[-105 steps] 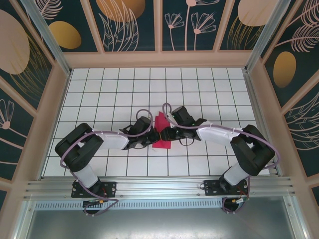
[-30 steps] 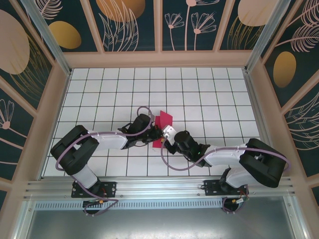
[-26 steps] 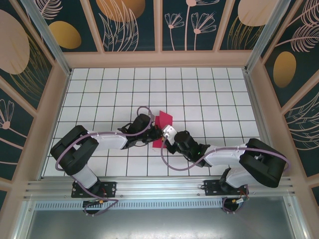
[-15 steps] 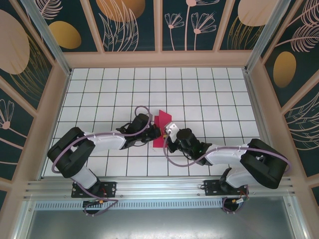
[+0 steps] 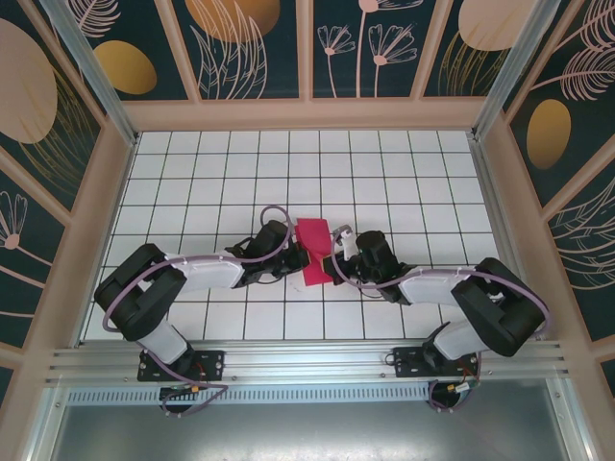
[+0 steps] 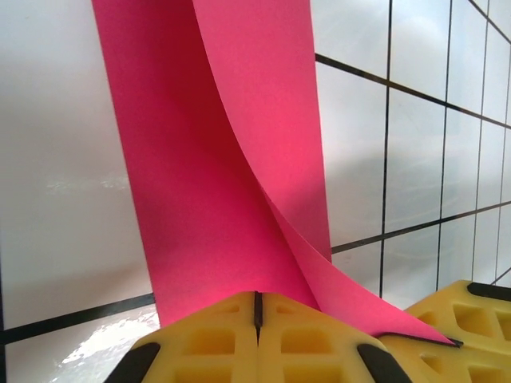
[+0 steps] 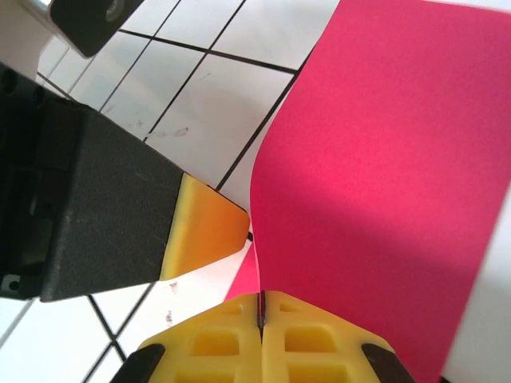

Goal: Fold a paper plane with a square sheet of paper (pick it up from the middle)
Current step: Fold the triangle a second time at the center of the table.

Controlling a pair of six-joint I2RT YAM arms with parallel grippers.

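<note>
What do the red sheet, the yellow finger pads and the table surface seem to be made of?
Square sheet of paper: thin matte paper, apparently; it curls in a smooth bend.
Finger pads: yellow moulded rubber or plastic, with recessed cells.
Table: glossy white grid surface, perhaps tile or laminate; it shows reflections.

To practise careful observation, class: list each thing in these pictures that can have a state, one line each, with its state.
left hand: shut, pinching the sheet's edge.
right hand: shut, pinching the sheet as well.
square sheet of paper: partly folded, its layers curling apart, held between both hands.
</note>
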